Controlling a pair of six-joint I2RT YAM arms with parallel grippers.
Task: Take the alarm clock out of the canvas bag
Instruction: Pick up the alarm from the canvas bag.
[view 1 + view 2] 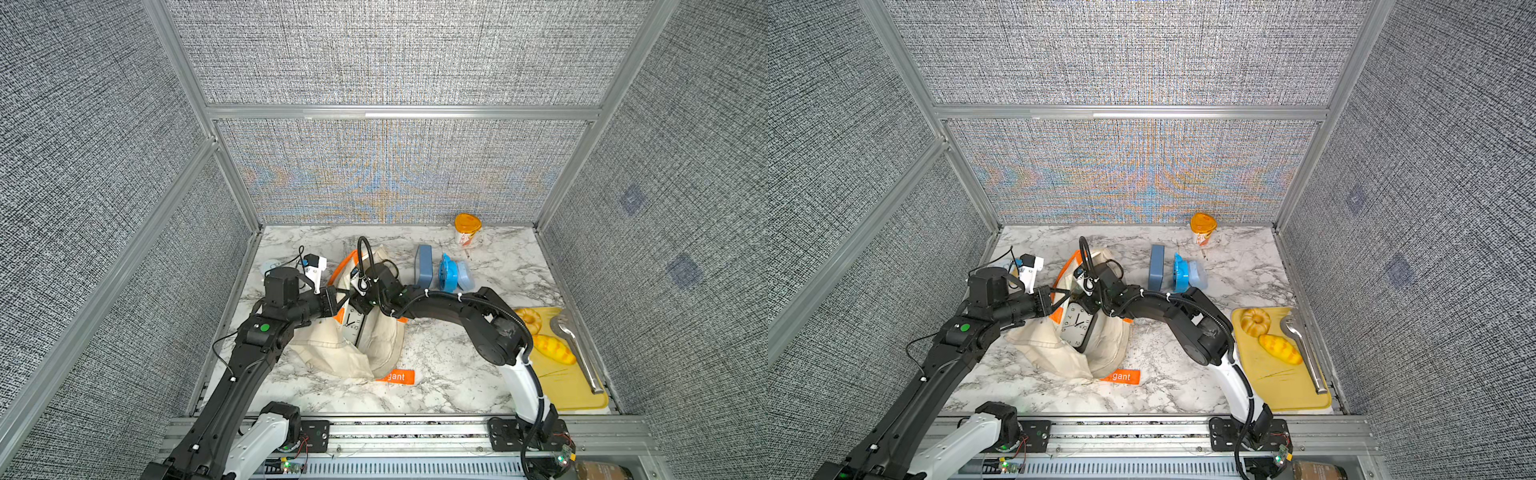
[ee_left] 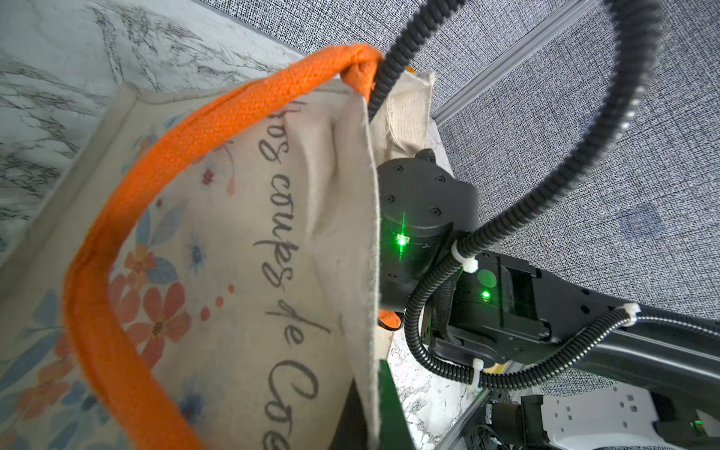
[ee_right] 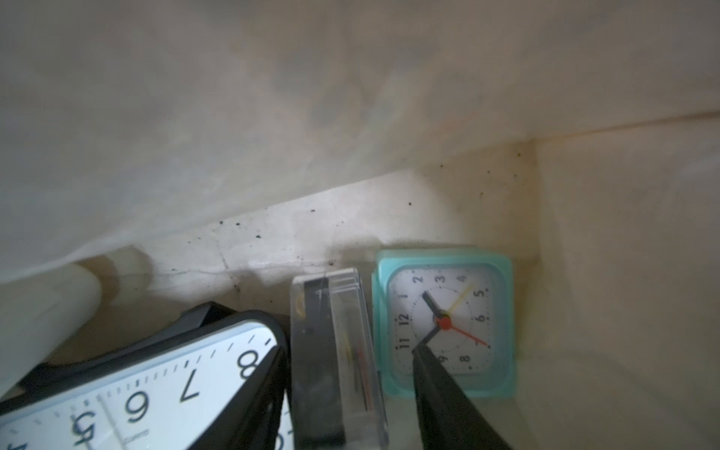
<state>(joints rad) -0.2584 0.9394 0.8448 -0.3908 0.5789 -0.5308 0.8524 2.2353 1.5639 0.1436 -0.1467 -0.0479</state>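
Observation:
The cream canvas bag (image 1: 332, 353) (image 1: 1050, 353) with orange handles lies open mid-table. My left gripper (image 1: 341, 300) (image 2: 370, 374) is shut on the bag's rim fabric (image 2: 233, 233) and holds the mouth up. My right gripper (image 1: 360, 308) (image 3: 346, 350) reaches inside the bag. It is open, and its fingers (image 3: 436, 397) stand either side of a clear-cased clock (image 3: 331, 350) seen edge-on. A black-framed white clock (image 3: 156, 385) (image 1: 1077, 328) lies on one side of it. A small teal alarm clock (image 3: 448, 311) lies on the other, against the bag's wall.
Blue boxes (image 1: 424, 266) and a blue round gadget (image 1: 448, 272) stand behind the right arm. An orange-lidded cup (image 1: 467, 228) is at the back. A yellow board (image 1: 569, 382) at the right carries bread and tongs (image 1: 577, 353). A white device (image 1: 313, 266) sits back left.

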